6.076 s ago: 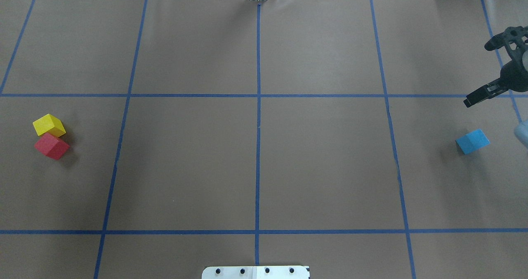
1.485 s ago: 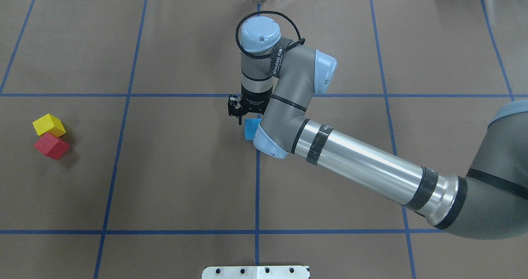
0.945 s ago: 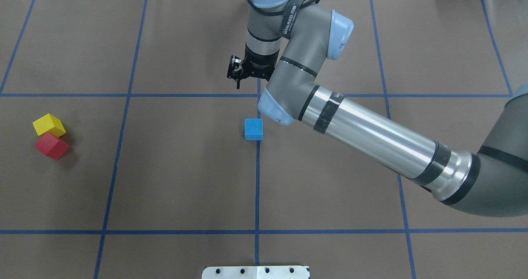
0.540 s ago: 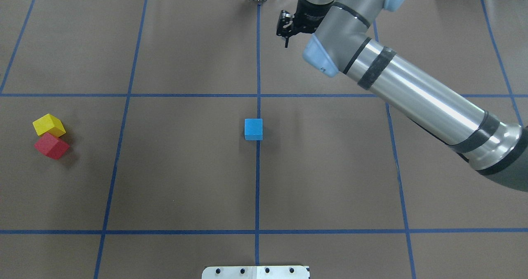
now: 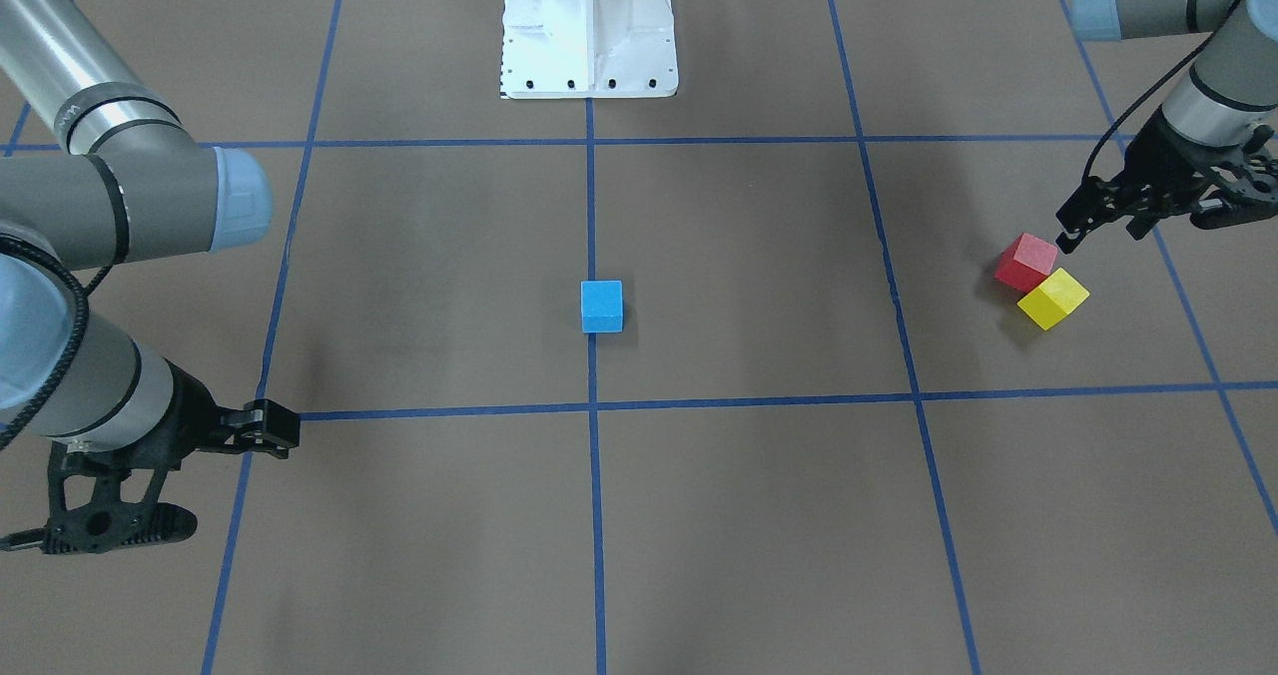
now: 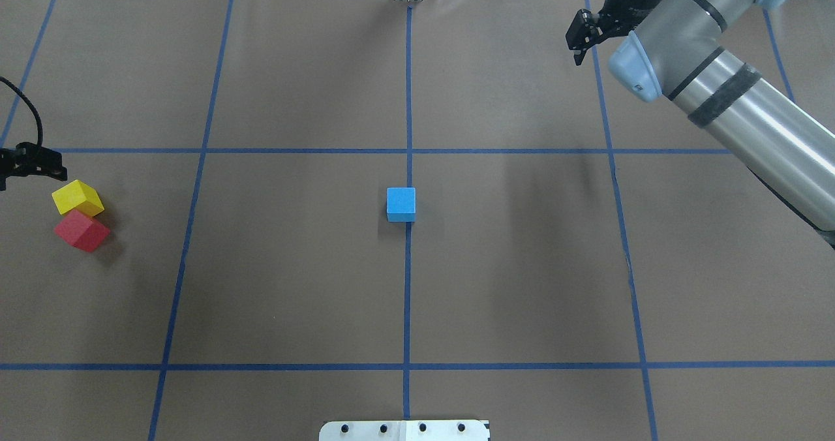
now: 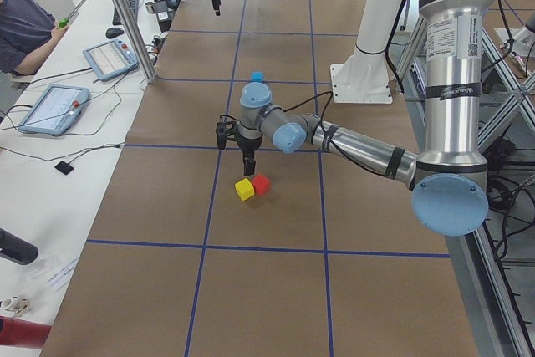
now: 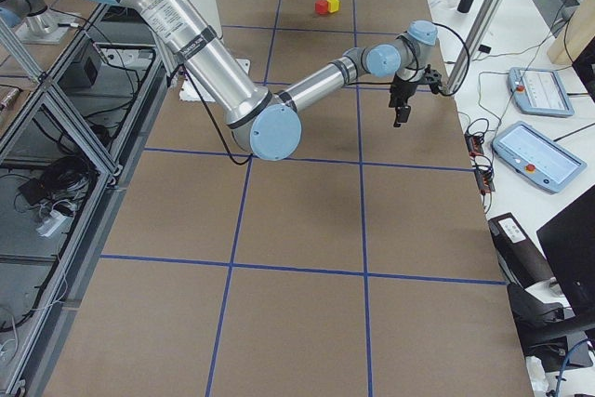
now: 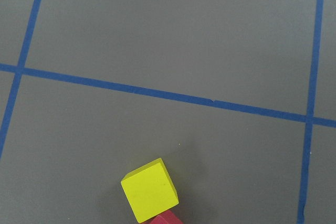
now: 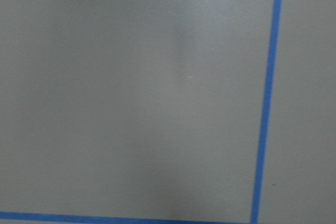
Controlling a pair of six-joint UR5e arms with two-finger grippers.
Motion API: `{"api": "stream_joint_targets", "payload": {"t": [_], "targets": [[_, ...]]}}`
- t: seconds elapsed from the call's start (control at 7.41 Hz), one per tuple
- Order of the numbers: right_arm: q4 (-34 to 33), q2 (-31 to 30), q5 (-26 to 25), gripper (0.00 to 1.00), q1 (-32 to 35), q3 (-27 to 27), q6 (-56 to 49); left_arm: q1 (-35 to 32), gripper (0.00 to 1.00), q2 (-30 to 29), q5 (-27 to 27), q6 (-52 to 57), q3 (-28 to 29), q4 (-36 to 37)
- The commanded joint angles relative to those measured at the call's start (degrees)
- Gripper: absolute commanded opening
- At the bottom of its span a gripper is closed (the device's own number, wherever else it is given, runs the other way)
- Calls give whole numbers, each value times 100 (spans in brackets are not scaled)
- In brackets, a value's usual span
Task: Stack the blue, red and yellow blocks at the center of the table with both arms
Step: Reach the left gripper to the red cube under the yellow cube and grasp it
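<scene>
The blue block (image 5: 602,306) sits at mid-frame as the stack's base. At the right edge, the left claw (image 5: 1148,224) hovers with jaws apart beside the touching red block (image 5: 1025,262) and yellow block (image 5: 1052,299), probably lining up on red. The right claw (image 5: 190,477), jaws apart and empty, hangs lower left, leaving the centre free.

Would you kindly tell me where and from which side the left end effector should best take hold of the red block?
Come from straight above and close on the red block across the opposite side faces clear of the yellow block, which lies against it. The cube sits skewed to the grid lines, so the left end effector likely needs a matching wrist turn.
</scene>
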Motion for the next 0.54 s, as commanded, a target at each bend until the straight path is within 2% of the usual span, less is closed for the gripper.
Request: {"api": "stream_joint_targets", "payload": {"t": [0.0, 0.41], "targets": [[45, -150, -15, 100, -56, 103, -25, 232, 98, 453, 200, -540, 7, -349], [45, -150, -23, 100, -84, 112, 19, 364, 98, 420, 200, -2236, 60, -491]]}}
